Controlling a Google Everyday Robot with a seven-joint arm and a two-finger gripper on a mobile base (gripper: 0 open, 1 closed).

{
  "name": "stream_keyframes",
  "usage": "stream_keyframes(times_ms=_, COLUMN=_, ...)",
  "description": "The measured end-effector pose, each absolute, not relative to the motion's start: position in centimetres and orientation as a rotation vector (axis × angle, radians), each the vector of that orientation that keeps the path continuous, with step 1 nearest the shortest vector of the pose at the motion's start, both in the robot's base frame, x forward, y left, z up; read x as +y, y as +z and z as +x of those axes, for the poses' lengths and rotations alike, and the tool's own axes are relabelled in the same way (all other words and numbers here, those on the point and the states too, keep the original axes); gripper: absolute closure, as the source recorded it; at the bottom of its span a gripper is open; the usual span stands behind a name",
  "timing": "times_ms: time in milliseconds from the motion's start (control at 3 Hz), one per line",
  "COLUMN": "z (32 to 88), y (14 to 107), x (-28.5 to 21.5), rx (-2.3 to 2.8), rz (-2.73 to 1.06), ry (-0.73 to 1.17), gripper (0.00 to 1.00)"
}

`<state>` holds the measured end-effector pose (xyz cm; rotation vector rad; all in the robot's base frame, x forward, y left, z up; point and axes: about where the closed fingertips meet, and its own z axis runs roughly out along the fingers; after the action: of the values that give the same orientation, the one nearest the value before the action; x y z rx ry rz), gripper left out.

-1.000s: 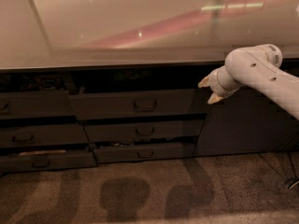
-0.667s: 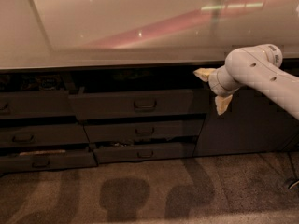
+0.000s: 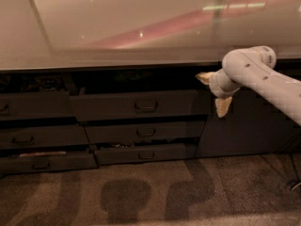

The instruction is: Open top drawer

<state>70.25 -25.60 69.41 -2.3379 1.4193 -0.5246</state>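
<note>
- Gripper [image 3: 214, 92] hangs wide open, empty, right of the handle [image 3: 146, 106] on the top drawer [image 3: 103, 108].
- Misaligned approach likely misses that small loop or bumps the front.

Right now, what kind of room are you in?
Probably a kitchen or office break room: a long pale countertop over banks of dark drawers, including the top drawer. The end effector hangs open by that drawer's right end, beside a plain cabinet door.

end effector [image 3: 212, 94] wider beside top drawer [image 3: 108, 108]
</note>
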Motion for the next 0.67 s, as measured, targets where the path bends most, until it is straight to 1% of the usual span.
stream_keyframes(times_ms=333, z=71.26, y=67.52, x=-26.53, rx=1.476, rz=-2.347, ry=-0.494, gripper=0.0)
stream_keyframes(times_ms=667, z=71.27, y=67.5, x=-26.52, rx=1.476, rz=-2.348, ry=-0.493, gripper=0.0)
